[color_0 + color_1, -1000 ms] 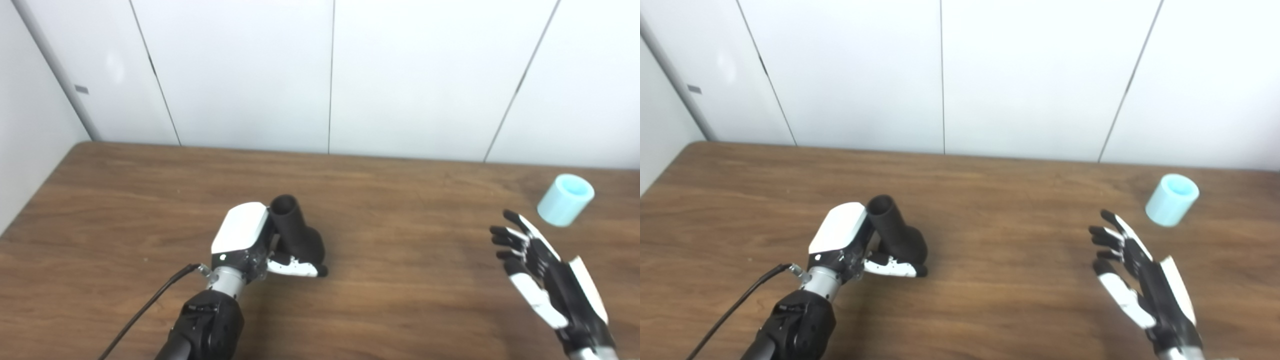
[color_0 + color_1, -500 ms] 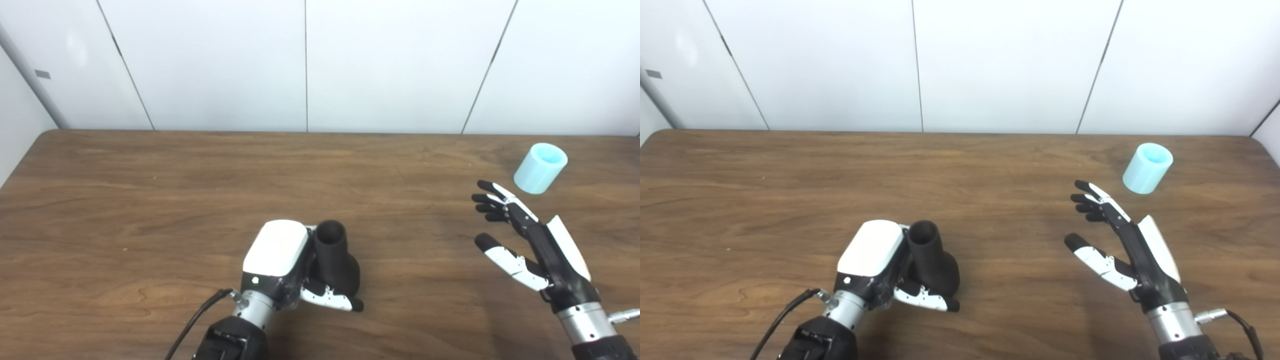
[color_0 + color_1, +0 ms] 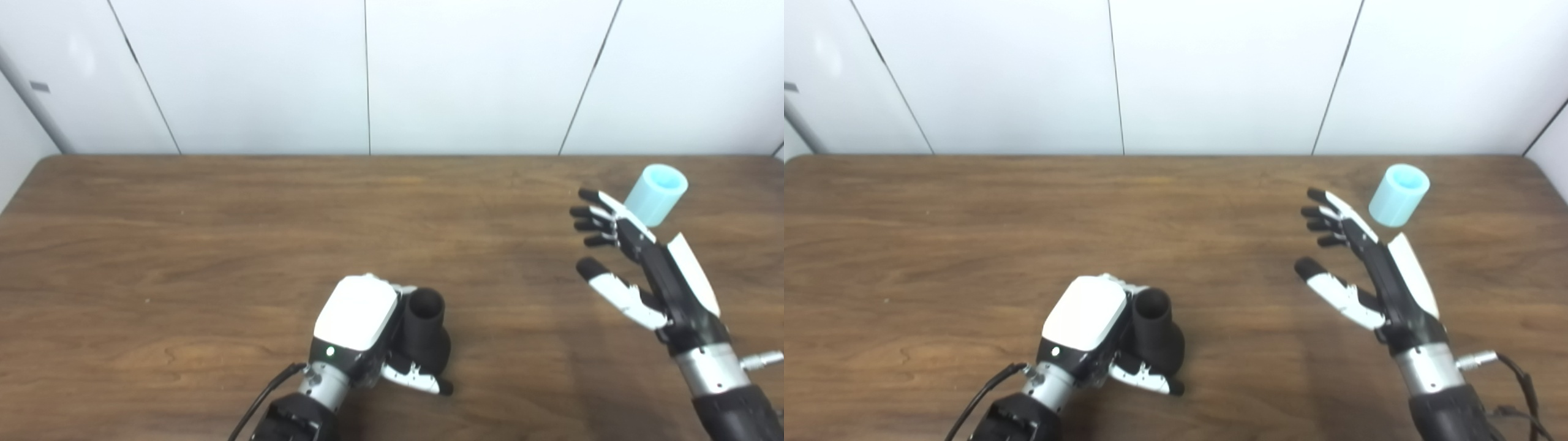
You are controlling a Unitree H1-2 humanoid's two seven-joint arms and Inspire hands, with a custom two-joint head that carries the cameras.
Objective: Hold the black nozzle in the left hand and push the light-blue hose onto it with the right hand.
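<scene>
At lower centre the left hand (image 3: 358, 324) is clamping its fingers on the black nozzle (image 3: 427, 331), while the right hand (image 3: 643, 269) is hovering, fingers apart, beside the light-blue hose (image 3: 655, 194) at upper right on the counter (image 3: 184, 245).

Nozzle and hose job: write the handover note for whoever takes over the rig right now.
Left hand: shut on the black nozzle, low over the near middle of the table, open end up.
Right hand: open, holds nothing, fingers spread and pointing to the left of the hose.
Light-blue hose: a short piece alone at the table's far right, just beyond the right fingertips, untouched as far as the views show.
Done: nozzle gripped.
Left: grasp the hose, carry it over, push it onto the nozzle.
</scene>
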